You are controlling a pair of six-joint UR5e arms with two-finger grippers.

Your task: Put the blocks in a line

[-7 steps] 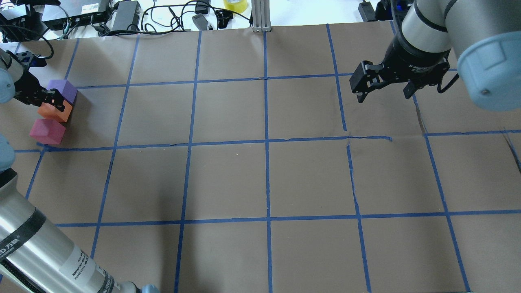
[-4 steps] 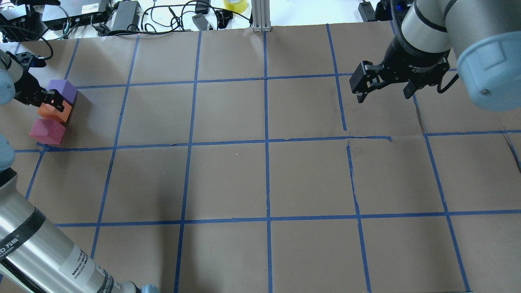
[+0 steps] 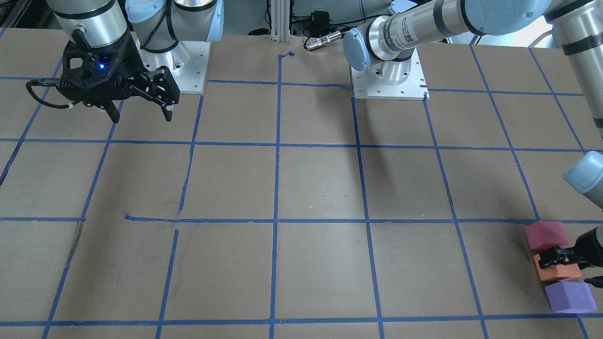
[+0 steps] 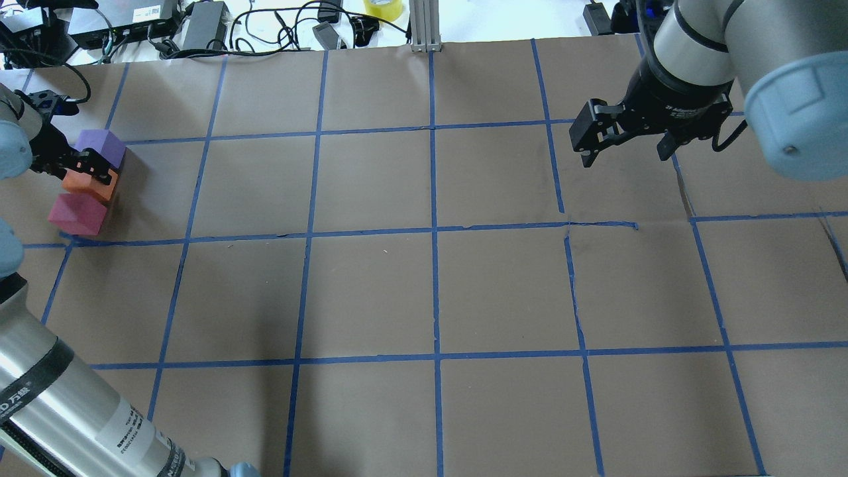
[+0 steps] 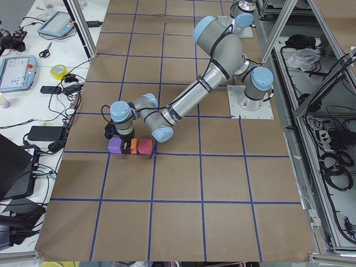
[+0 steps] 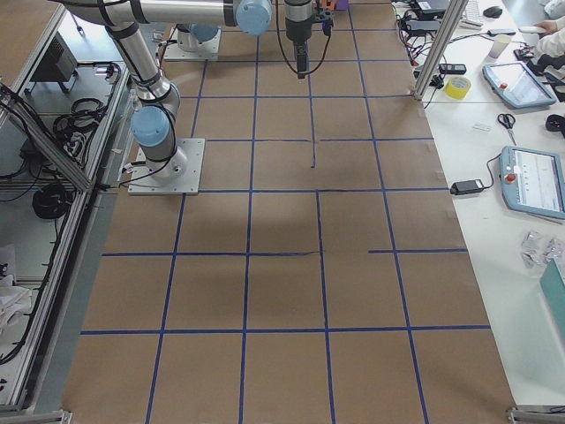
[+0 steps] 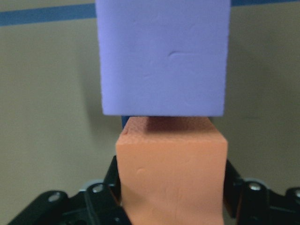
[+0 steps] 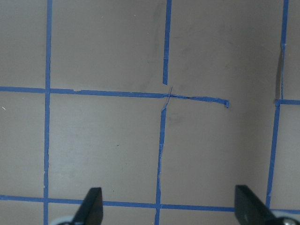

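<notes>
Orange block sitting between purple block and pinkish-red block, left gripper releasing it; right gripper hovering, spread.

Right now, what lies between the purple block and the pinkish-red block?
The orange block, being released by the left tool, sits between the purple block and the pinkish-red block. The overhead and front-facing views both show it.

You're clearly running this in a robotics lab: table papered brown with a blue tape grid, teach pendants on the side bench, cables and power bricks everywhere, aluminium framing around
</notes>
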